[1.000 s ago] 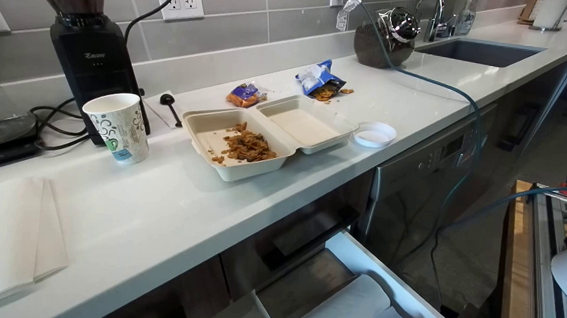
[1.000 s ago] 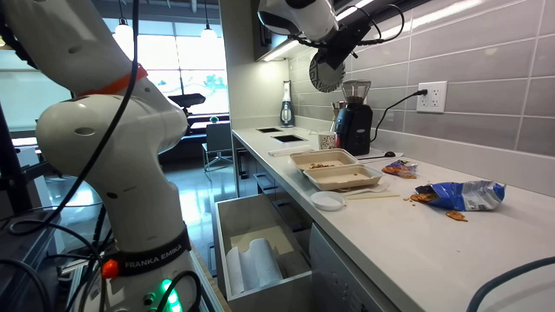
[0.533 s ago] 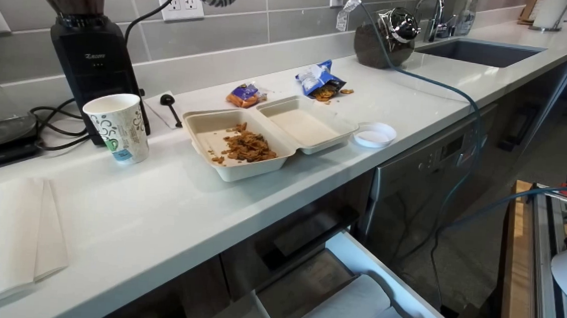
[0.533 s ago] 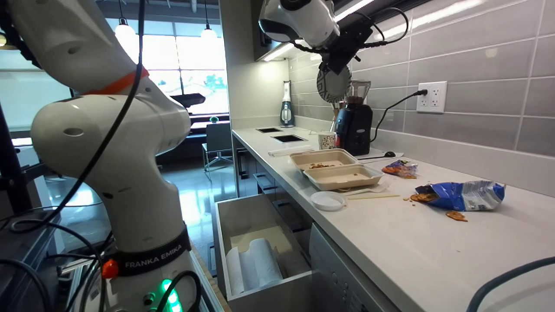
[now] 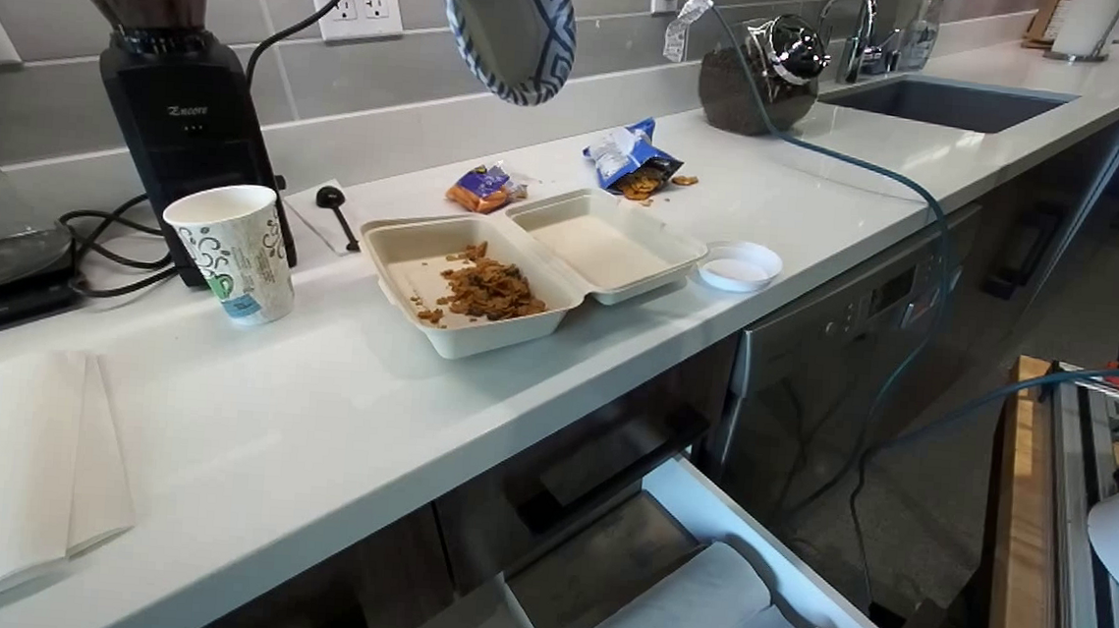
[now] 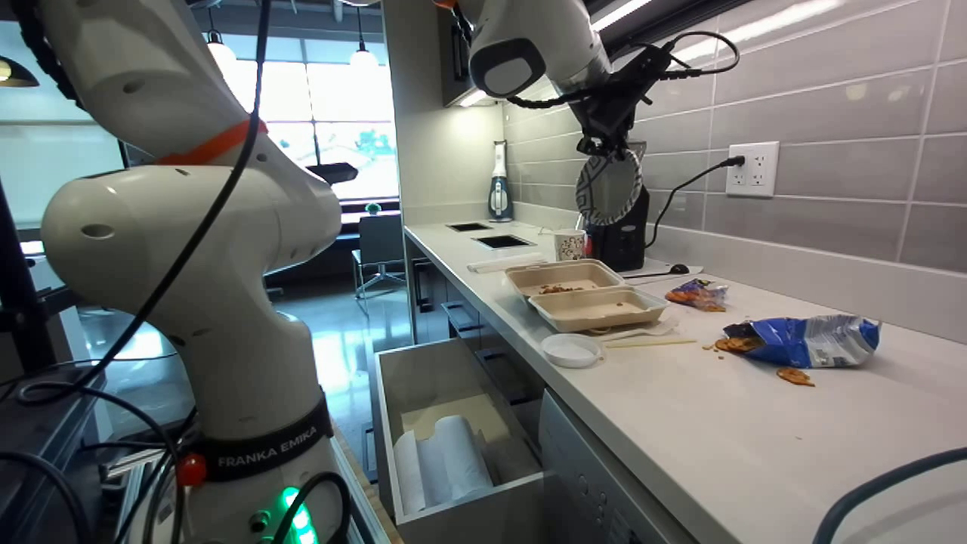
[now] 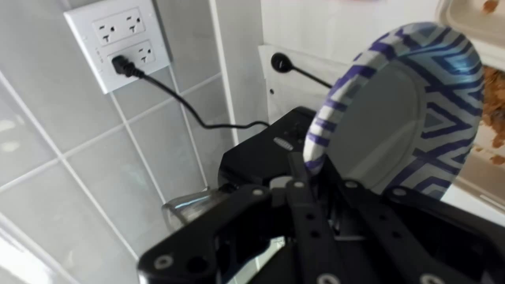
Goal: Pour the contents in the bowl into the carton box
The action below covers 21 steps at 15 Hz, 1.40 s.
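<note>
Bowl (image 7: 378, 118) and jaws are hanging together above the desk (image 5: 347, 398), the jaws pinching one spot on the bowl's rim, the bowl leaning over on its side. What is showing of its inside is looking bare, and the contents (image 5: 490, 288) are lying heaped in one half of the open carton box (image 5: 596, 243), so the pour is probably done and a set-down is likely waiting. The bowl is looking like thin coated paper: light, smooth, springy at the lip, likely to fold or swivel under a single pinch. The rim is seeming the right hold, taken deep enough to reach the side wall, without crushing. Beyond that rim the coffee grinder (image 5: 188, 130) is standing in the wrist view; how far off, I cannot tell. The tiled wall (image 6: 816, 98) is closing off the back, a paper cup (image 5: 236, 257) is standing near the carton box, and an open drawer (image 6: 483, 517) is gaping below the desk's front edge. The roomier way is probably leading outward, away from the tiled wall
</note>
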Motion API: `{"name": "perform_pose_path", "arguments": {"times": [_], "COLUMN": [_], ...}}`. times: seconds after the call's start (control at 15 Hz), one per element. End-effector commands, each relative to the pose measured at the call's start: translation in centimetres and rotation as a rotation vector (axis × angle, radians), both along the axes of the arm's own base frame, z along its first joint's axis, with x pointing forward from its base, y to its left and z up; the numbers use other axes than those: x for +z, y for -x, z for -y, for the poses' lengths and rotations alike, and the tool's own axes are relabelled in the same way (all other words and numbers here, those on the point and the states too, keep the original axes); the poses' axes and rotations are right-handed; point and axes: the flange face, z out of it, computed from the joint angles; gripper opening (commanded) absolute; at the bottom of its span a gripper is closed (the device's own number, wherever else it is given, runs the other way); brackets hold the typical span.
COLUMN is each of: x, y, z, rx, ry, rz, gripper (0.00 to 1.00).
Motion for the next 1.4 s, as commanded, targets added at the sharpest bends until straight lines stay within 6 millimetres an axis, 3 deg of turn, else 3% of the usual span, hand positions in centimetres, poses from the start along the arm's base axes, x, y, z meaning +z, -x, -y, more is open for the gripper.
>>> {"name": "perform_pose_path", "arguments": {"times": [0.0,0.4,0.47,0.53,0.87,0.93,1.33], "x": [-0.4,3.8,2.4,3.1,2.1,1.8,2.5], "y": [0.1,-0.4,-0.6,-0.4,-0.8,-1.0,-0.7], "z": [1.7,3.9,3.5,3.7,3.6,4.2,11.4], "rx": [-0.041,-0.001,-0.004,-0.013,0.009,-0.023,-0.331], "ry": [0.083,0.139,0.131,0.144,0.123,0.131,0.188], "rz": [-0.195,-0.423,-0.370,-0.375,-0.377,-0.383,-0.537], "gripper": [0.03,0.03,0.03,0.11,0.11,0.03,0.03]}}
